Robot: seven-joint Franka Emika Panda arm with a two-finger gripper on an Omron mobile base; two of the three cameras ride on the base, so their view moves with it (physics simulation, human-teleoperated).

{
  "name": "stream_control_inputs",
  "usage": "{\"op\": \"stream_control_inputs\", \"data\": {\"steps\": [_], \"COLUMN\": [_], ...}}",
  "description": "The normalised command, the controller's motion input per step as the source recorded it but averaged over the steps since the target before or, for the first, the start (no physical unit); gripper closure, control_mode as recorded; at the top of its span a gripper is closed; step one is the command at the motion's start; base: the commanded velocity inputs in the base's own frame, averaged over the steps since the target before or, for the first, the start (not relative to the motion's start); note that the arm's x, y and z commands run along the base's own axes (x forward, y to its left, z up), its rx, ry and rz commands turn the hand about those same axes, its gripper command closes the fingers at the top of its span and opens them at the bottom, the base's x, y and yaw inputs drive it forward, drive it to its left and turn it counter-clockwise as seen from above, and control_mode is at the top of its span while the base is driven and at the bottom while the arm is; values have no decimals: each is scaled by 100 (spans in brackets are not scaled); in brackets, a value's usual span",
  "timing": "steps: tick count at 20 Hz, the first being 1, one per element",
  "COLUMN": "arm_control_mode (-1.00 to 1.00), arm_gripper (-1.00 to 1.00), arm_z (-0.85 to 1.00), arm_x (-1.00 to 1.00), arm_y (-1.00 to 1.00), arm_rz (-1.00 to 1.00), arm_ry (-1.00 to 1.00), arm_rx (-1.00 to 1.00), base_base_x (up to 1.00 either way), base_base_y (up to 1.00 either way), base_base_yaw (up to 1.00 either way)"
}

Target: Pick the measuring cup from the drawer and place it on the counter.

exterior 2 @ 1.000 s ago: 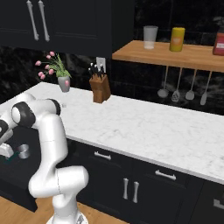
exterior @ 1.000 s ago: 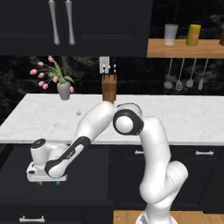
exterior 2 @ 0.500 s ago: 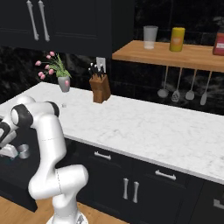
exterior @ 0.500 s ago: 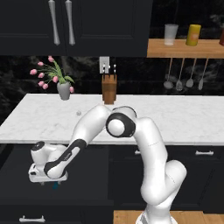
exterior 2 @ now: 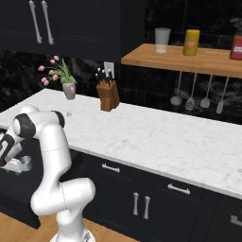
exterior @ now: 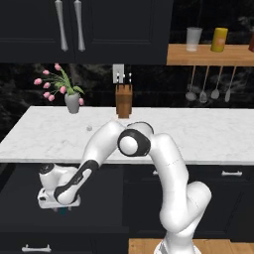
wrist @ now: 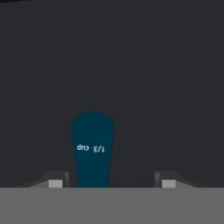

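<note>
The arm reached down from the base into the open drawer (exterior: 20,198) below the bench (exterior: 208,134), with the gripper (exterior: 60,204) low inside the dark interior. This posture was needed because the measuring cup (wrist: 92,148) lay on the drawer floor, under the level of the bench edge.

In the hand view, the teal-blue handle, marked "1/3 cup", stood between the two fingertips (wrist: 55,183), close beside one tip and well apart from the other. The jaws were spread, with neither pad seen touching the handle. The bowl of the cup was hidden at the bottom of that view. In the left base view a small teal patch showed just under the hand. The offset suggests the handle would be caught off-centre when the jaws close.

Compared with the frame one second before, the elbow had swung further forward and down, and the hand sat lower in the drawer. In the right base view the grey cup bowl (exterior 2: 24,163) remained beside the hand, apparently unmoved.

The vase (exterior: 72,102) and knife block (exterior: 123,100) stood on the bench.
</note>
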Motion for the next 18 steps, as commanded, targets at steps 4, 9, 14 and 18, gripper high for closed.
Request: {"op": "stream_control_inputs", "data": {"steps": [4, 9, 14, 18], "arm_control_mode": [-100, -100, -100, -100], "arm_gripper": [100, 100, 100, 100], "arm_z": [-4, 57, 100, 100], "arm_x": [0, -12, -10, 8], "arm_y": [-1, 0, -8, -13], "arm_rz": [0, -1, -9, -13], "arm_ry": [0, -2, -19, -32], "arm_rx": [0, 1, 5, 11], "base_base_x": [0, 0, 0, 0], "base_base_y": [0, 0, 0, 0], "base_base_yaw": [0, 0, 0, 0]}}
